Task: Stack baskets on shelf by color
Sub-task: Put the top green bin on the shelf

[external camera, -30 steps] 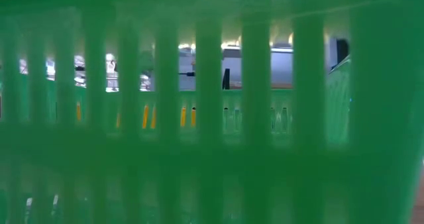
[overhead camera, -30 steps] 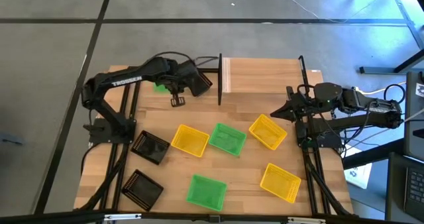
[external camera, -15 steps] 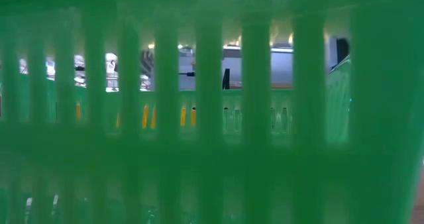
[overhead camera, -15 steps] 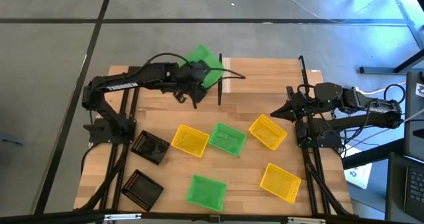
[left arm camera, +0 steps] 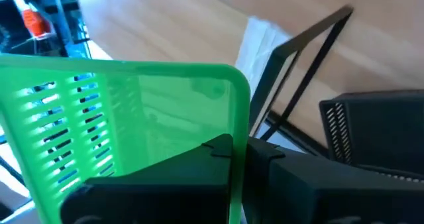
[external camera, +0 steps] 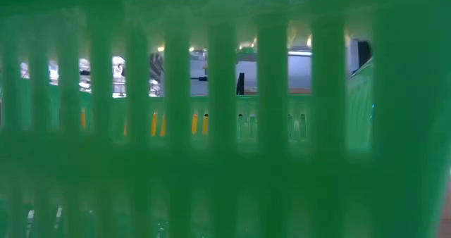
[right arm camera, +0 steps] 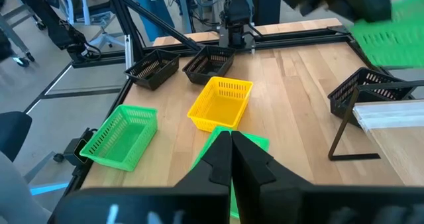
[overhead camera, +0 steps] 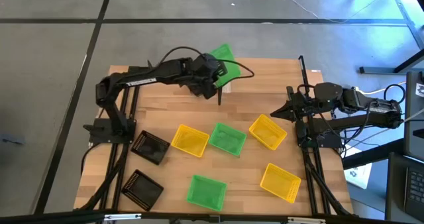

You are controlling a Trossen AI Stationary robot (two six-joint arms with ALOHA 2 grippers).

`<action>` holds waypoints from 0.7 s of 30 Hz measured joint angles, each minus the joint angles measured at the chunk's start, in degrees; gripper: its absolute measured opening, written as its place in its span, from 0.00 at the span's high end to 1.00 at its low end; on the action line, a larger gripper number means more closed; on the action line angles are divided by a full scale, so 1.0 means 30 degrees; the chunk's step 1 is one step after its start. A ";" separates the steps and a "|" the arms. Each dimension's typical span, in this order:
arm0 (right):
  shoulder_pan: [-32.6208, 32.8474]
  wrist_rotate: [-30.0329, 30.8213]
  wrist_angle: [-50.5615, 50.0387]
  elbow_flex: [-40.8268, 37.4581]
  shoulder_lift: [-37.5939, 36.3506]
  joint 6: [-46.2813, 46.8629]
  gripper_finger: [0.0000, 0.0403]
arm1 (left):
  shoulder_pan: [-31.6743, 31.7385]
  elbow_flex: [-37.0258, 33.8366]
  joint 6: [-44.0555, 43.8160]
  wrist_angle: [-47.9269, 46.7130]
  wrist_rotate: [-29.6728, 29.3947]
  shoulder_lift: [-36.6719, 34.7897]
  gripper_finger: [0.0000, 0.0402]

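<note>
My left gripper [overhead camera: 215, 68] is shut on a green basket [overhead camera: 222, 54] and holds it in the air at the shelf's left post [overhead camera: 220, 88]. The shelf [overhead camera: 265, 75] is a pale board between black posts at the table's far side. A black basket [right arm camera: 366, 91] sits by the shelf's left end. On the table stand two black baskets [overhead camera: 151, 146] [overhead camera: 142, 187], three yellow ones [overhead camera: 190, 140] [overhead camera: 267, 131] [overhead camera: 280, 181] and two green ones [overhead camera: 228, 138] [overhead camera: 206, 191]. My right gripper [right arm camera: 225, 159] is shut and waits at the table's right side. My left gripper pinches one wall of the green basket at its rim [left arm camera: 237, 128], with a finger [left arm camera: 199, 161] on the inner side and the other on the outer side. It comes from the table's left. The basket is lifted clear and tilted.
The green basket by the near edge fills the low view [external camera: 225, 160] and hides most of the table there. Bare wood lies between the shelf and the loose baskets. The shelf's right post [overhead camera: 301, 71] stands close to my right arm.
My left gripper has travelled a short way toward the right, up to the shelf's left post. The green basket has gone with it, rising from under the arm to the far side of the gripper and tipping. My right arm has kept still.
</note>
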 joint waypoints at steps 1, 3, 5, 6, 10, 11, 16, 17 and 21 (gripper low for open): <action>-0.0004 0.0000 0.0000 0.0000 0.0000 0.0007 1.00 | 0.0119 0.0000 0.0121 0.0021 0.0211 0.0245 1.00; -0.0004 0.0000 0.0000 0.0000 0.0000 0.0058 1.00 | 0.0273 -0.0007 0.0151 0.0071 0.0793 0.0662 1.00; -0.0004 0.0000 0.0000 0.0000 0.0000 0.0058 1.00 | 0.0395 -0.0007 0.0243 0.0150 0.1402 0.0974 1.00; -0.0004 0.0000 0.0000 0.0000 0.0000 0.0072 1.00 | 0.0420 -0.0007 0.0448 0.0235 0.1570 0.1142 1.00; 0.0000 0.0000 0.0011 0.0000 0.0000 0.0135 1.00 | 0.0440 -0.0015 0.1317 0.0745 0.1836 0.1633 1.00; -0.0004 0.0000 0.0012 0.0000 0.0007 0.0141 1.00 | 0.0440 -0.0015 0.1446 0.0906 0.1851 0.1645 1.00; -0.0003 0.0000 0.0040 0.0000 0.0000 0.0188 1.00 | 0.0442 -0.0009 0.1520 0.0892 0.1954 0.1893 1.00; -0.0004 0.0000 0.0044 0.0000 0.0007 0.0184 1.00 | 0.0450 -0.0029 0.1487 0.0774 0.2032 0.1931 1.00; -0.0004 0.0000 0.0058 0.0000 0.0007 0.0205 1.00 | 0.0535 0.0015 0.0959 0.1073 0.2114 0.2149 1.00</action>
